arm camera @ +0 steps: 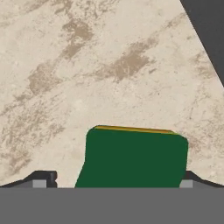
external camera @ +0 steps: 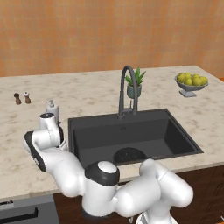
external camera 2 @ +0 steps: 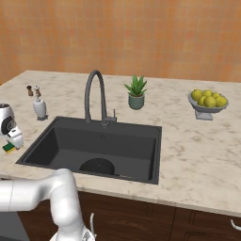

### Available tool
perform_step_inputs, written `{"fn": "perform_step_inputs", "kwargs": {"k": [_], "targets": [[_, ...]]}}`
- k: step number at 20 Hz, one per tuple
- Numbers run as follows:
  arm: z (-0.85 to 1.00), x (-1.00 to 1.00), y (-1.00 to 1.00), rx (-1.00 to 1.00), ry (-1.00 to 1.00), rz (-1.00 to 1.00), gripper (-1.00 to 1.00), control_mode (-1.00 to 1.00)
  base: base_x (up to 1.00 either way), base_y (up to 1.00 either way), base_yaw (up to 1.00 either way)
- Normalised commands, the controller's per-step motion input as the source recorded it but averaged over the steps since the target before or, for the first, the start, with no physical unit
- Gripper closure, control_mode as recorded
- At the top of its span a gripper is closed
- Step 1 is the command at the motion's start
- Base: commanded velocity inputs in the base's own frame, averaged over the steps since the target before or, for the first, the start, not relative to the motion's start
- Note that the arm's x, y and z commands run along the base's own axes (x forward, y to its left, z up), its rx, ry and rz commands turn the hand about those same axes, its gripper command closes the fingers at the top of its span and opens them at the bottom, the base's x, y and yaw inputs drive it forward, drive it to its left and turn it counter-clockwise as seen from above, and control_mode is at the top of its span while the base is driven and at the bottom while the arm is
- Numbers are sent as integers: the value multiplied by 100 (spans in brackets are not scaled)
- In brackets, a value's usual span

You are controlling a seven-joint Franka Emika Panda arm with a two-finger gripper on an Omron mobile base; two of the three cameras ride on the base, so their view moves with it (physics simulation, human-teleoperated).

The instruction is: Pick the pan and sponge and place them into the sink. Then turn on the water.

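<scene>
The sponge (arm camera: 135, 157), green on top with a yellow edge, lies flat on the marble counter just left of the sink (external camera: 131, 133). My gripper (arm camera: 114, 181) hangs right over it, open, with one fingertip on each side of the sponge and only the left one clear of it. In the right base view the gripper (external camera 2: 14, 140) points down at the sponge (external camera 2: 8, 148) beside the sink (external camera 2: 108, 143). The black round pan (external camera: 130, 155) lies in the basin at its front wall, also seen as the pan (external camera 2: 96, 167). Water is out of view at the faucet (external camera: 127, 87).
A white soap dispenser (external camera 2: 39, 108) stands behind the gripper, with two small shakers (external camera 2: 33, 90) farther back. A potted plant (external camera 2: 136, 94) sits behind the sink, and a bowl of lemons (external camera 2: 208, 104) stands at the right. The counter's front edge lies close to the sponge.
</scene>
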Motion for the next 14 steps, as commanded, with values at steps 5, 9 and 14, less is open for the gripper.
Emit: {"fn": "perform_step_inputs", "kwargs": {"k": [5, 9, 14], "targets": [[-57, 21, 31, -5, 0, 0, -100, -100, 0, 0, 0], [-83, 9, 20, 0, 0, 0, 100, -100, 0, 0, 0], [-51, -9, -1, 0, -4, 0, 100, -100, 0, 0, 0]]}}
